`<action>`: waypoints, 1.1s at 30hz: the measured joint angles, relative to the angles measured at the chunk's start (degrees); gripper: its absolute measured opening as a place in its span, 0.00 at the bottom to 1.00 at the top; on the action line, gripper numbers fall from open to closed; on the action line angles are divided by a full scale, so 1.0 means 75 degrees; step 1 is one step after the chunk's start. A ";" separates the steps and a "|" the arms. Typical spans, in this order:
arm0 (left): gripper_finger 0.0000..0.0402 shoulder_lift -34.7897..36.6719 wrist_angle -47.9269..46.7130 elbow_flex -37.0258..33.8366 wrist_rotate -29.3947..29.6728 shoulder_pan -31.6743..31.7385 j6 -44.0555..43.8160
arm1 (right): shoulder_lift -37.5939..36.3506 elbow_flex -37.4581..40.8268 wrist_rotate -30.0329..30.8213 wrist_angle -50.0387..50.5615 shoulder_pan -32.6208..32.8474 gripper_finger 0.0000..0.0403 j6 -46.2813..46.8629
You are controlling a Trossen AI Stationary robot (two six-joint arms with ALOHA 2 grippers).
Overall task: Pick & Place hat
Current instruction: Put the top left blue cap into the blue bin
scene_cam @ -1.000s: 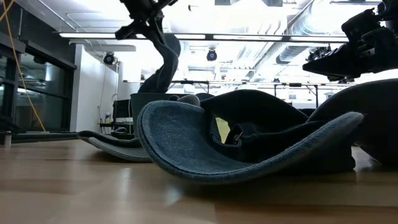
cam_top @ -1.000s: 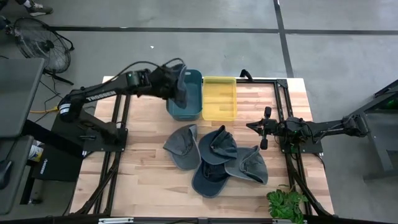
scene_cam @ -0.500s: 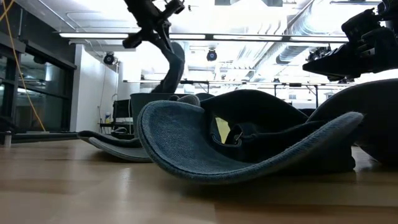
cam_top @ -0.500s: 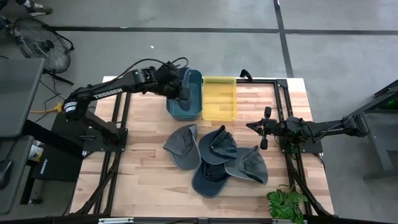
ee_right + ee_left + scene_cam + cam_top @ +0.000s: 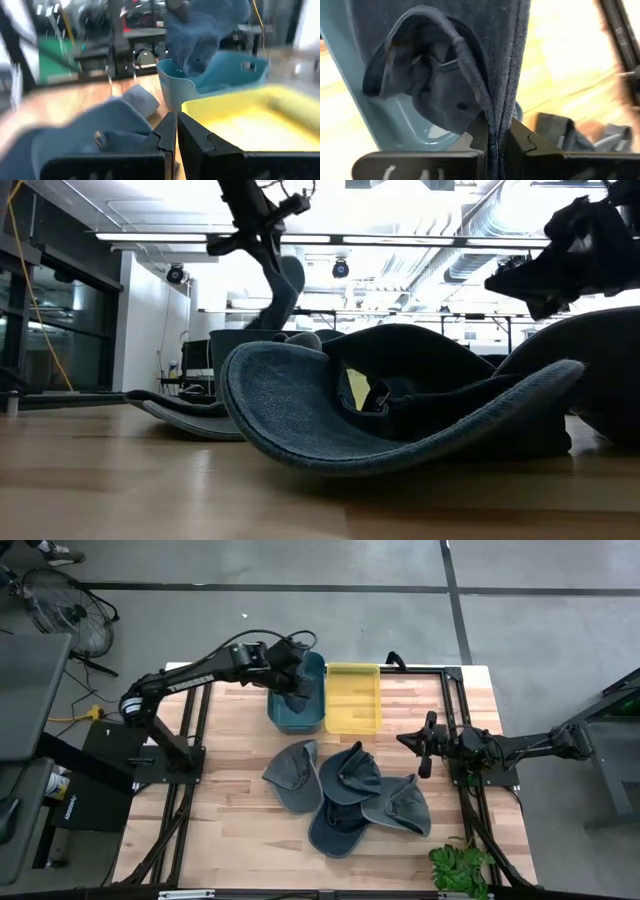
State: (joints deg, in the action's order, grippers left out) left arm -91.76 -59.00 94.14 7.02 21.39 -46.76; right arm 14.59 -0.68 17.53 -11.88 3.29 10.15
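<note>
Left wrist view: left claw (image 5: 492, 145) clamped tight on a dark hat (image 5: 470, 60) over the blue bin (image 5: 350, 90).

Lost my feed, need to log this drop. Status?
Left gripper shut on hat, over blue bin. Right gripper shut, idle beside yellow bin. Four hats left on table. Nothing blocking.

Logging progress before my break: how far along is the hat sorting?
Done: nothing I can confirm. In hand: the left gripper holds a hat, pinched shut, over the blue bin. Left: four hats lie on the table; the right gripper waits, shut.
</note>
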 joint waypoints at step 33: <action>0.05 -0.1059 -0.0421 0.0805 0.0390 -0.0003 -0.0003 | 0.4976 -0.5108 0.1904 0.2022 -0.1244 0.03 0.0956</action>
State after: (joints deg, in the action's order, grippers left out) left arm -99.70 -62.16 100.18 9.95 21.37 -46.78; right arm 51.91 -38.99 31.81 3.28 -6.04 17.32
